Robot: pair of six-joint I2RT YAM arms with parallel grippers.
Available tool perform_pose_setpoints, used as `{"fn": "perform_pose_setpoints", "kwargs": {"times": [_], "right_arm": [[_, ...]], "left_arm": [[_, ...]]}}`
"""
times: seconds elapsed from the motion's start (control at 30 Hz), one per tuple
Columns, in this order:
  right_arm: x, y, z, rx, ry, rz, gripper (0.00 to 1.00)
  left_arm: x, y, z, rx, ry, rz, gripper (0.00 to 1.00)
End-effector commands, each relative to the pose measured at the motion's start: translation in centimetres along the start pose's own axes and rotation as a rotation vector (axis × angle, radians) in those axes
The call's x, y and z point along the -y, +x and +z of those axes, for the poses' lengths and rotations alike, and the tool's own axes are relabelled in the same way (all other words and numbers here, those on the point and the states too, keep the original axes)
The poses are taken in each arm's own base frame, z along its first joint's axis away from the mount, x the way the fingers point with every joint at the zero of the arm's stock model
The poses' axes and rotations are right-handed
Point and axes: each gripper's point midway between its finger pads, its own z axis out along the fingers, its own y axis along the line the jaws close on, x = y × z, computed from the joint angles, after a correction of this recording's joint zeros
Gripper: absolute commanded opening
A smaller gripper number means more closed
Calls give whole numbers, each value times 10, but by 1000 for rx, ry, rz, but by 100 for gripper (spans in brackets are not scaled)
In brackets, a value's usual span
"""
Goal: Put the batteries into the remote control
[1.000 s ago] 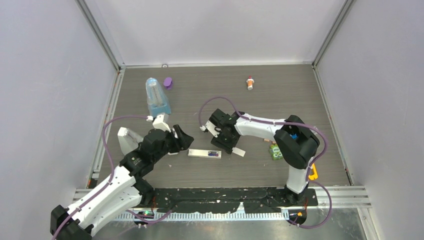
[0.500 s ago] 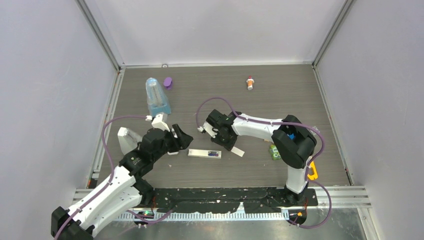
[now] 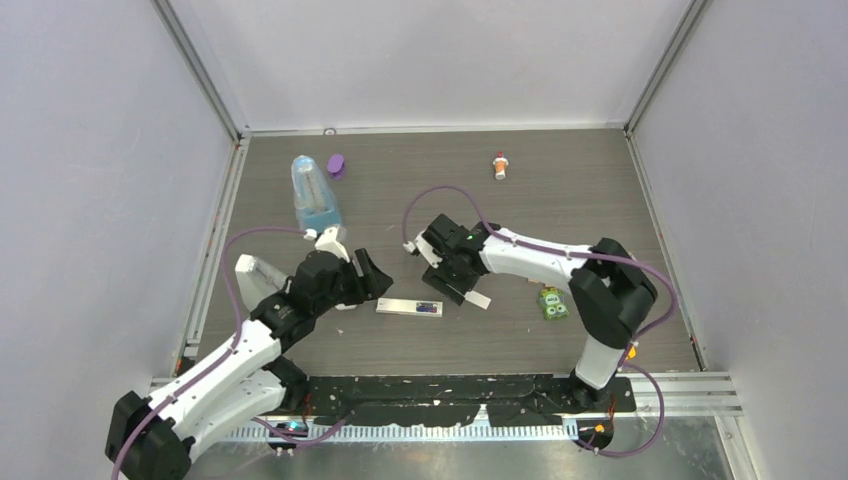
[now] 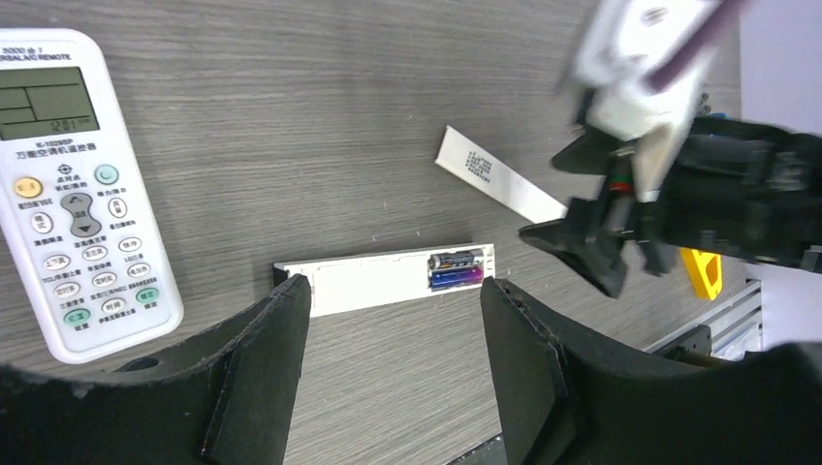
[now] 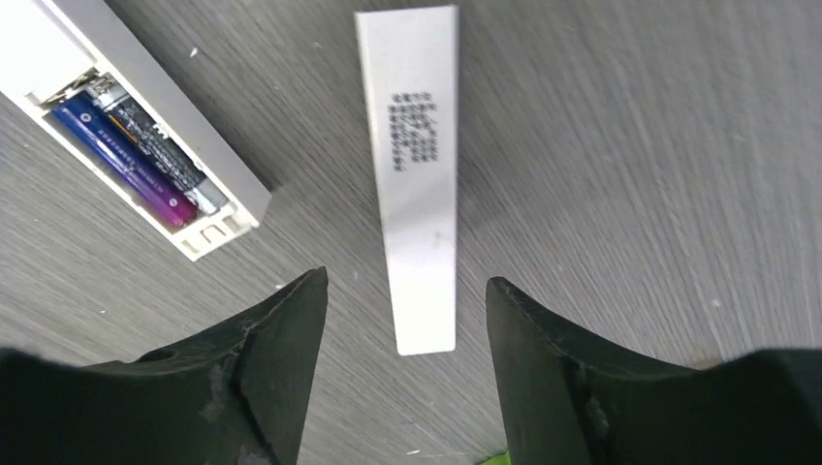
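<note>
The remote control (image 4: 82, 194), a flat white handset with a pale screen and buttons, lies face up at the left, partly under my left arm in the top view (image 3: 252, 276). A narrow white bar (image 3: 410, 307) lies mid-table with an open end compartment holding two batteries, one dark (image 4: 456, 260) and one purple (image 4: 458, 278). The bar also shows in the right wrist view (image 5: 223, 184). The orange battery and the other dark one are out of view. My left gripper (image 4: 388, 368) is open and empty above the bar. My right gripper (image 5: 407, 378) is open and empty over a loose white printed strip (image 5: 419, 194).
A clear blue-tinted container (image 3: 312, 195) and a purple cap (image 3: 336, 165) are at the back left. A red-and-white capped bottle (image 3: 500, 165) stands at the back. A green object (image 3: 551, 303) lies by the right arm. Walls enclose three sides.
The right arm's elbow has swung to the right and its gripper has opened wider. The left gripper has edged a little to the right. The bar and the strip have not moved.
</note>
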Motion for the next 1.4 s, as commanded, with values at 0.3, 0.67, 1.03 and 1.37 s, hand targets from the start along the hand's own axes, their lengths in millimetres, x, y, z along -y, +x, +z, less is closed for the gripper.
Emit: {"fn": "perform_pose_setpoints", "kwargs": {"times": [0.3,0.67,1.03,1.37], "right_arm": [[34,24,-43,352,125,912,73],[1,46,-23,375,-36,1260,66],[5,52,-4,369,-31,1321,56],[5,55,5,348,-31,1321,53]], "left_arm": [[52,-13,51,-105,172,93,69],[62,2,116,-191,227,76,67],[51,29,143,-250,251,72,57],[49,48,159,-281,289,9,51]]}}
